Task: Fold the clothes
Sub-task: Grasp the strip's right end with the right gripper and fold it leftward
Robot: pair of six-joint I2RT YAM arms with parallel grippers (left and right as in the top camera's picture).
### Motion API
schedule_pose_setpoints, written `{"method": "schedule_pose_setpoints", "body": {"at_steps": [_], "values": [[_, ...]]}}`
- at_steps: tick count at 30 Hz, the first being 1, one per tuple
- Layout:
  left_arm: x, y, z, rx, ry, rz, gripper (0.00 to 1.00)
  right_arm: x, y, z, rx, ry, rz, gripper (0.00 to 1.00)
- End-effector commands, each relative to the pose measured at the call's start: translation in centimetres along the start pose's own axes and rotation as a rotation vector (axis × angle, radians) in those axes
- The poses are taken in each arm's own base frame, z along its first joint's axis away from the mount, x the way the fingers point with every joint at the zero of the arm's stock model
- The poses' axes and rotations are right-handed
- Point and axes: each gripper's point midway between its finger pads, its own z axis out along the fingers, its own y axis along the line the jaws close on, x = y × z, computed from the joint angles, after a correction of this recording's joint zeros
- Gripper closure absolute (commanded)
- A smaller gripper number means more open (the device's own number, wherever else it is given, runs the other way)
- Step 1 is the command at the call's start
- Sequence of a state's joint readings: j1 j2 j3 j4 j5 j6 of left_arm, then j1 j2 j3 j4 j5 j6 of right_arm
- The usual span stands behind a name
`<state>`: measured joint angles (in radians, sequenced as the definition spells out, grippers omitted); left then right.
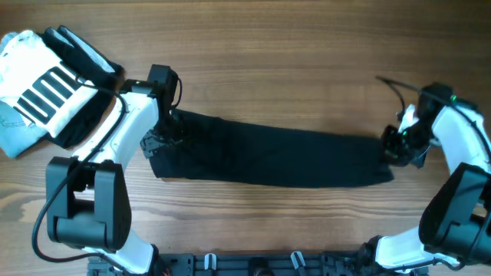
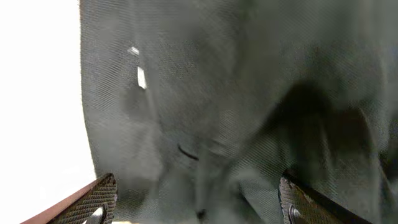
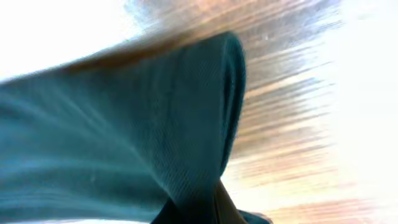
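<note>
The black garment point(image 1: 268, 157) lies stretched into a long band across the middle of the table. My left gripper point(image 1: 157, 144) is at its left end. In the left wrist view its fingers point(image 2: 199, 202) are spread wide, with dark fabric point(image 2: 236, 93) lying between them and a small white mark point(image 2: 140, 77) on the cloth. My right gripper point(image 1: 393, 147) is at the garment's right end. In the right wrist view the fabric point(image 3: 124, 124) is drawn into a pinch at the jaws point(image 3: 205, 211), which are mostly hidden by cloth.
A pile at the far left holds a white garment with black stripes point(image 1: 38, 80) and a light blue denim piece point(image 1: 15, 130). A thin black cable point(image 1: 393, 84) arcs above the right arm. The arm bases stand at the front edge.
</note>
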<state>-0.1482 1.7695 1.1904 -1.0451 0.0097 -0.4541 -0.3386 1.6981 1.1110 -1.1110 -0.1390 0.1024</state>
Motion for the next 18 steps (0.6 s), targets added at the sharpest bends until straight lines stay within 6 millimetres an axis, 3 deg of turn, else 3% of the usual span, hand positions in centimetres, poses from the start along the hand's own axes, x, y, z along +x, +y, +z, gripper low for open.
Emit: {"method": "schedule_pose_setpoints", "body": {"at_steps": [1,4,15,18], "values": [[-0.8,0.2,-1.3,0.034,-0.041,-0.020,0.16,-0.4,2.4,-2.0,-0.046,-0.002,-0.092,0.96],[-0.7,-0.2,-1.3,0.057,-0.031,-0.021,0.15,1.1,6.9,-1.7,-0.138,0.036,-0.194,0.96],[-0.6,-0.3,-1.3,0.068,-0.024,-0.020,0.15,6.0,20.7,0.5,-0.196,-0.009,-0.413,0.95],[-0.5,-0.3,-1.3,0.066,-0.021,-0.020,0.14,7.1,23.4,0.7,-0.236,-0.029,-0.455,0.84]]}}
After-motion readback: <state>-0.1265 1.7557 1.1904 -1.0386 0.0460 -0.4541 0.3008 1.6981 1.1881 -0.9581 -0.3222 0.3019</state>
